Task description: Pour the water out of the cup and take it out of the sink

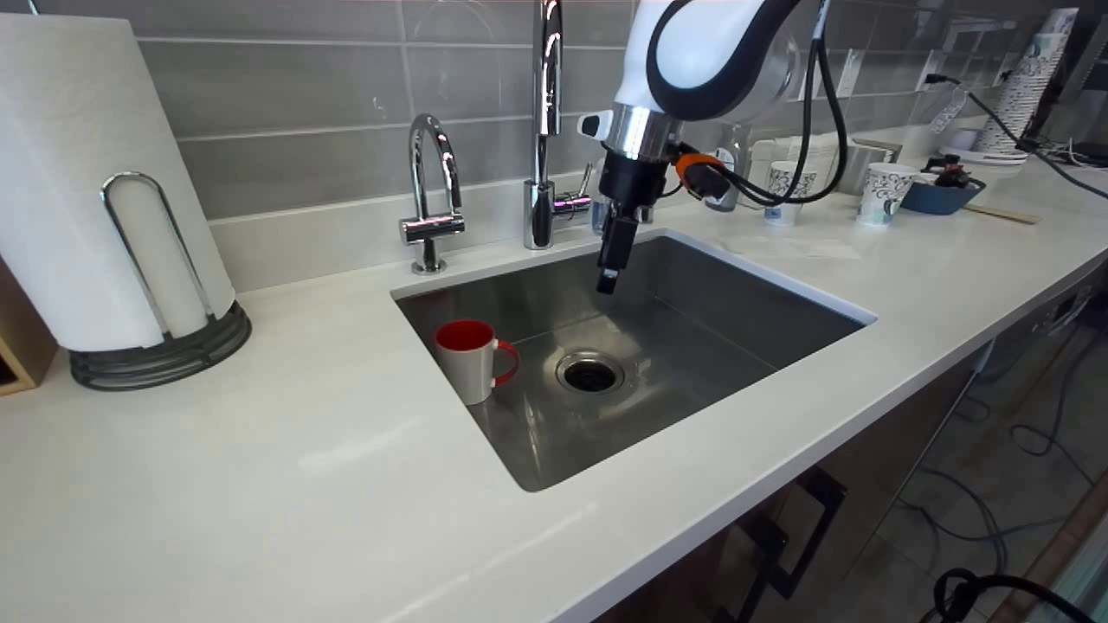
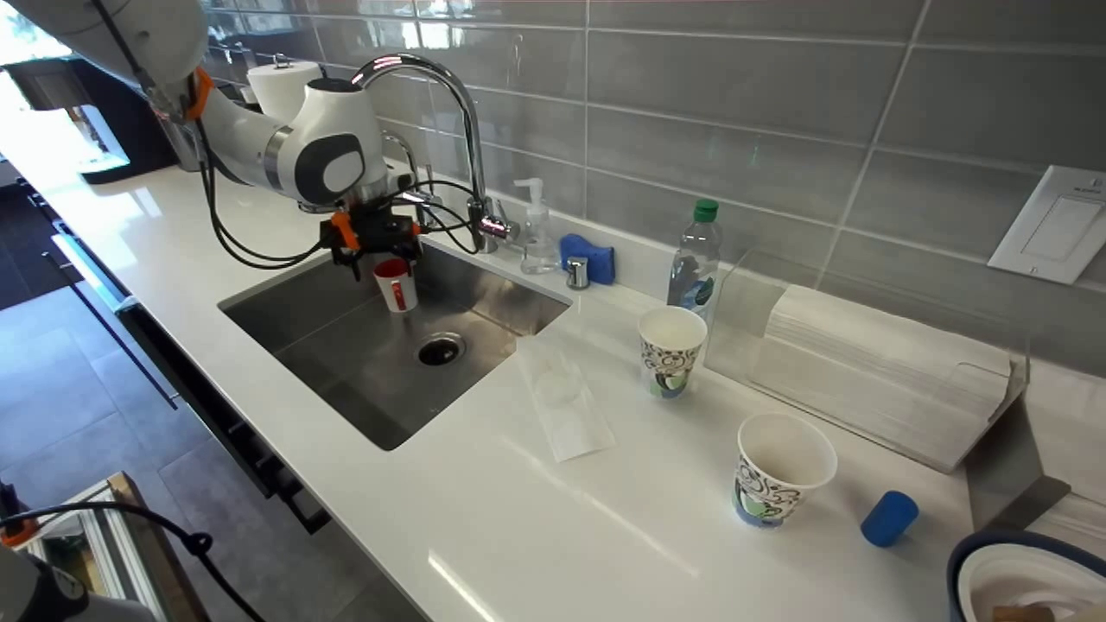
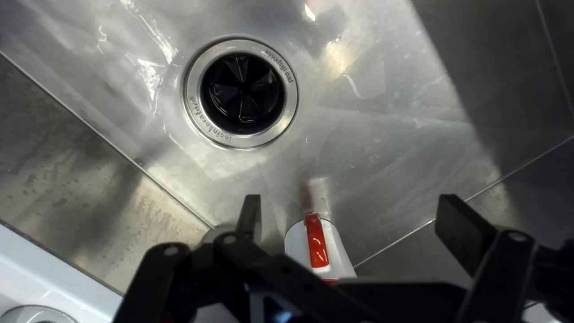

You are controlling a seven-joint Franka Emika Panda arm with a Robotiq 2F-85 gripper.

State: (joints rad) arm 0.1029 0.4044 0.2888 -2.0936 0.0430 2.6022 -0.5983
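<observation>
Hanging higher than the drain [image 1: 589,372], the pincer [image 3: 350,220] has its jaws spread wide, its fingertips [image 3: 464,233] far apart and clear of the cup [image 1: 466,372]. The cup stands upright in the sink [image 1: 727,285], near the drain, with its red handle [image 3: 317,244] on the side that faces the drain.

Cup [image 1: 465,374] in sink [image 1: 684,350], near drain [image 1: 589,374]

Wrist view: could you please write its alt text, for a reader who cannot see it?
A white cup with a red handle stands in a steel sink, seen between the spread jaws of a black pincer that hides part of it. The round drain, dark inside, lies near the top, left of centre.
</observation>
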